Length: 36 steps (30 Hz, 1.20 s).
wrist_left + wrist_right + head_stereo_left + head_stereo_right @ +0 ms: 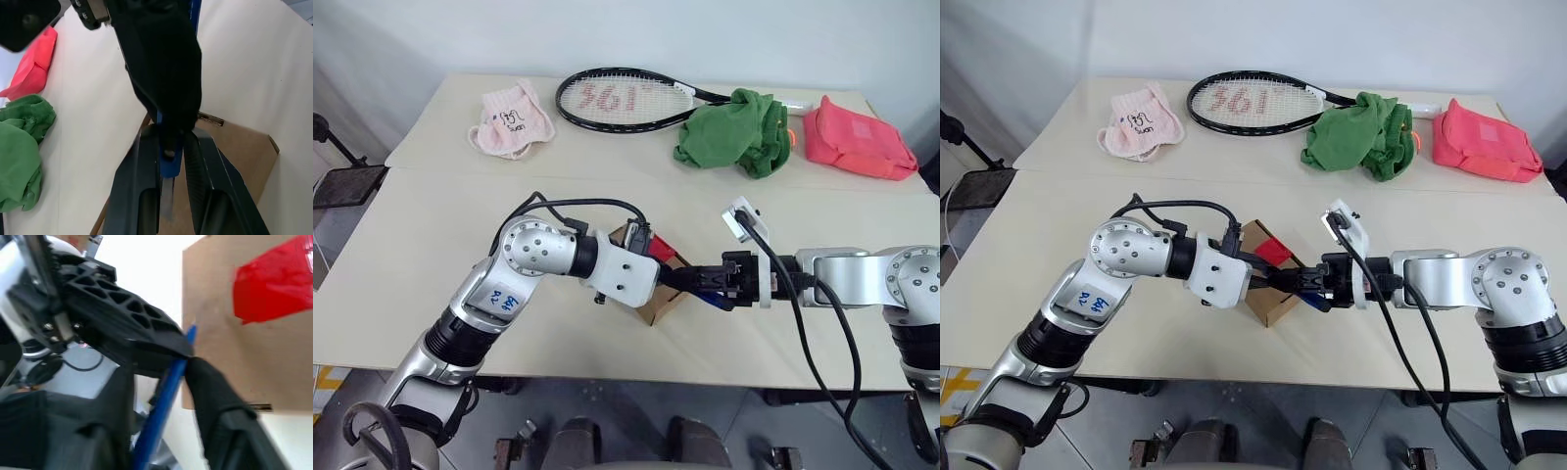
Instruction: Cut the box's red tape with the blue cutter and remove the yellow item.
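Left eye view: a pale pink cloth [512, 120] is seen at the far left of the beige table [431, 245], followed by a black-framed tennis racket [626, 100], a crumpled green cloth [736, 132] and a coral-pink pouch [857, 139] at the far right.

Near the front edge, the left gripper [674, 278] and the right gripper [705, 284] are brought tip to tip above the small brown corrugated cardboard box [1268, 279], which is set on the table between the 2 arms. A bright red rectangular tape strip [1274, 251] is stuck on the box's top.

In the left wrist view, the slim dark-blue pen-like cutter [170, 161] is pinched between the 2 black fingers [142, 191] of the left gripper, its thin metal blade pointing back toward the wrist over the cardboard. In the right wrist view, the right gripper's fingers [217, 406] are closing around the same blue shaft, while the cutter is still held by the left gripper alone.
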Tool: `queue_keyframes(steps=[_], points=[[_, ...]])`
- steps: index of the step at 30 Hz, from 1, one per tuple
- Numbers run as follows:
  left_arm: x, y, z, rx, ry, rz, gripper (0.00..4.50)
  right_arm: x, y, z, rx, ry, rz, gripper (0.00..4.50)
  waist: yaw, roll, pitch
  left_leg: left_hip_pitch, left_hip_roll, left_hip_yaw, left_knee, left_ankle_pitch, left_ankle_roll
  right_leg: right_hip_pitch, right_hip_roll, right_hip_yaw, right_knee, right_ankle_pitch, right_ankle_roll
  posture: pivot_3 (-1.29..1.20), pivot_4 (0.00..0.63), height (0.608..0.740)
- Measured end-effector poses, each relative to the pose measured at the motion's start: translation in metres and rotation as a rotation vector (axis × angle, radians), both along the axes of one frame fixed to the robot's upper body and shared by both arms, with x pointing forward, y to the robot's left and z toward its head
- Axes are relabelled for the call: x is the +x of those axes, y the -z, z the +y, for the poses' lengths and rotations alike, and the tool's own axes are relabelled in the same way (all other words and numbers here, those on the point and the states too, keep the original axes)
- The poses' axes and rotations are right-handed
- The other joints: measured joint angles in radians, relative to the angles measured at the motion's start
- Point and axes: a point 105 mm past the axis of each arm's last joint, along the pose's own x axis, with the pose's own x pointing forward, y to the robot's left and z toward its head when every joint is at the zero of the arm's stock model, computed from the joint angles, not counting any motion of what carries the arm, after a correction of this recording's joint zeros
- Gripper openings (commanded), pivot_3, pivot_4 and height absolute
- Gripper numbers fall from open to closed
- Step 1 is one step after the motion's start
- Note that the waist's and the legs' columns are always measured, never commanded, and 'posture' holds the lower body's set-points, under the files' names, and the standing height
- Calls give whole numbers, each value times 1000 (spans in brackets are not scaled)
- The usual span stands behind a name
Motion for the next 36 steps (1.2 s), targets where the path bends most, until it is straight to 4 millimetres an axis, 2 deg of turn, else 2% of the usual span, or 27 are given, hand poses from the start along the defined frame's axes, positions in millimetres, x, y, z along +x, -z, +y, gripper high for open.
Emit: queue_keyframes(steps=[10,12,13,16,21,25,28,31,32,34,36], points=[[-1,2,-1,7,2,8,393,-2,2,-1,6,6,1,981,-1,0,0,0,0,0,0,0,0,0,0,0,0,0,0,0,150,740],[0,2,-1,1,-5,22,1118,-2,2,-1,6,7,1,981,-1,0,0,0,0,0,0,0,0,0,0,0,0,0,0,0,150,740],[0,0,-1,-17,-16,45,1305,-2,3,-1,5,12,1,981,0,0,0,0,0,0,0,0,0,0,0,0,0,0,0,0,150,740],[3,-5,3,-64,-47,94,2237,-2,3,-1,5,16,2,980,-1,0,0,0,0,0,0,0,0,0,0,0,0,0,0,0,150,740],[0,-20,14,-105,-49,90,3674,-1,6,-2,-5,24,6,980,-1,0,0,0,0,0,0,0,0,0,0,0,0,0,0,0,150,740],[0,-24,38,-126,-100,195,3718,-2,4,-4,10,24,0,980,-4,1,0,0,0,0,0,0,0,0,0,0,0,0,0,0,150,740],[4,-35,58,-182,-164,242,3718,-3,1,-8,17,27,-12,980,-3,0,0,0,0,0,0,0,0,0,0,0,0,0,0,0,150,740],[13,-45,80,-248,-241,264,3718,-7,-10,-12,40,26,-63,980,0,1,0,0,0,0,0,0,0,0,0,0,0,0,0,0,150,740],[19,-47,88,-306,-277,302,3331,-9,-15,-18,49,39,-91,980,5,1,0,0,0,-1,0,0,0,0,0,0,0,0,0,0,150,740],[31,-45,104,-400,-359,367,2845,-14,-21,-29,39,64,-131,980,6,0,0,0,0,-1,0,0,0,0,0,0,0,0,0,0,150,740],[38,-38,112,-439,-405,416,2253,-20,-27,-36,39,83,-168,980,7,0,0,0,0,-1,-1,0,0,0,0,-1,0,0,1,0,150,740]])
